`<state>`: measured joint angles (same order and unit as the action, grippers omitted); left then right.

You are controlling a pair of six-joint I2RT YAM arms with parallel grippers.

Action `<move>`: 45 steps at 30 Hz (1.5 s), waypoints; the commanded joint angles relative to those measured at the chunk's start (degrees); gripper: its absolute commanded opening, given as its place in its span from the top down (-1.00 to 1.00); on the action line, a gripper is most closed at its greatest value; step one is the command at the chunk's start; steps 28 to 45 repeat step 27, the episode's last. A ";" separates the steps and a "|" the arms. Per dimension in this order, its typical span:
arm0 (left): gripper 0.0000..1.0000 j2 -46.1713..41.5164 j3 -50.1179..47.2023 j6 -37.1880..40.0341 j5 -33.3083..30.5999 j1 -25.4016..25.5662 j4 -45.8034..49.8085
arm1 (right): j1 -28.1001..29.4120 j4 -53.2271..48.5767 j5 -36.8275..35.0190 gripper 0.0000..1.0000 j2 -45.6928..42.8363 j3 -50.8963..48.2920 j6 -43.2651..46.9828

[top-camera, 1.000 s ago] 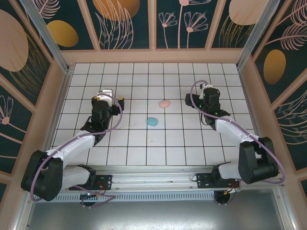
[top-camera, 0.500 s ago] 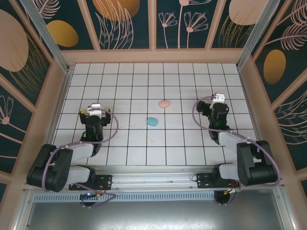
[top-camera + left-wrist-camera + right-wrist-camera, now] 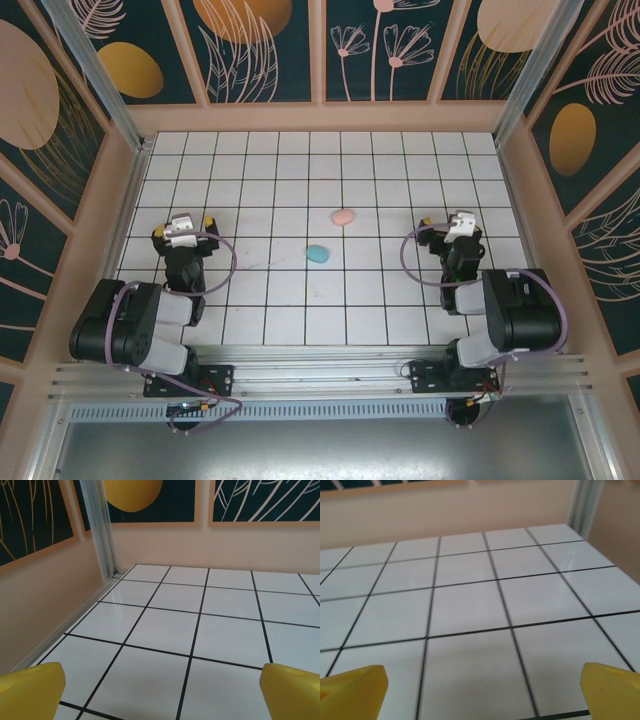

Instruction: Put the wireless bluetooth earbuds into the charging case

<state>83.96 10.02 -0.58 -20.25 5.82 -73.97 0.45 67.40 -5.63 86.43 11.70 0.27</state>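
Note:
Two closed oval charging cases lie mid-table: a pink one (image 3: 343, 216) and, nearer and to its left, a teal one (image 3: 318, 254). The earbuds are out of view. My left gripper (image 3: 182, 227) sits far to the left of the cases, near the left wall, and stands open. In the left wrist view its yellow fingertips (image 3: 31, 690) flank bare tile and the left gripper (image 3: 165, 695) holds nothing. My right gripper (image 3: 460, 222) sits well right of the cases, open too. The right gripper (image 3: 482, 692) spans empty tile between yellow fingertips (image 3: 612, 687).
White tiled floor (image 3: 300, 170) is boxed in by beige walls. The left wall and a metal corner post (image 3: 97, 530) are close to the left gripper. The right wall (image 3: 530, 200) is near the right gripper. Both arms are folded back over their bases.
Both arms have drawn back from the middle toward the near edge and outward. The right gripper's jaws have spread wider. The two cases have not moved.

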 commanded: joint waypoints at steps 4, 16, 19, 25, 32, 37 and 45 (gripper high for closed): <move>-0.97 3.65 2.91 -4.26 8.38 -4.42 -0.95 | -1.76 5.52 0.99 -0.98 1.76 0.82 -2.75; -0.97 3.07 2.99 -4.01 8.61 -4.42 0.07 | -1.70 5.41 1.06 -0.98 1.78 0.90 -2.69; -0.97 3.05 3.07 -4.04 8.65 -4.42 0.15 | -1.77 5.38 1.06 -0.98 1.81 0.96 -2.65; -0.97 3.05 3.07 -4.01 8.65 -4.42 0.15 | -1.68 4.92 1.69 -0.98 1.75 1.22 -2.29; -0.97 3.05 3.07 -3.99 8.65 -4.44 0.18 | -1.63 5.07 1.72 -0.98 1.81 1.16 -2.21; -0.97 3.05 3.07 -3.99 8.65 -4.44 0.18 | -1.63 5.07 1.72 -0.98 1.81 1.16 -2.21; -0.97 3.05 3.07 -3.99 8.65 -4.44 0.18 | -1.63 5.07 1.72 -0.98 1.81 1.16 -2.21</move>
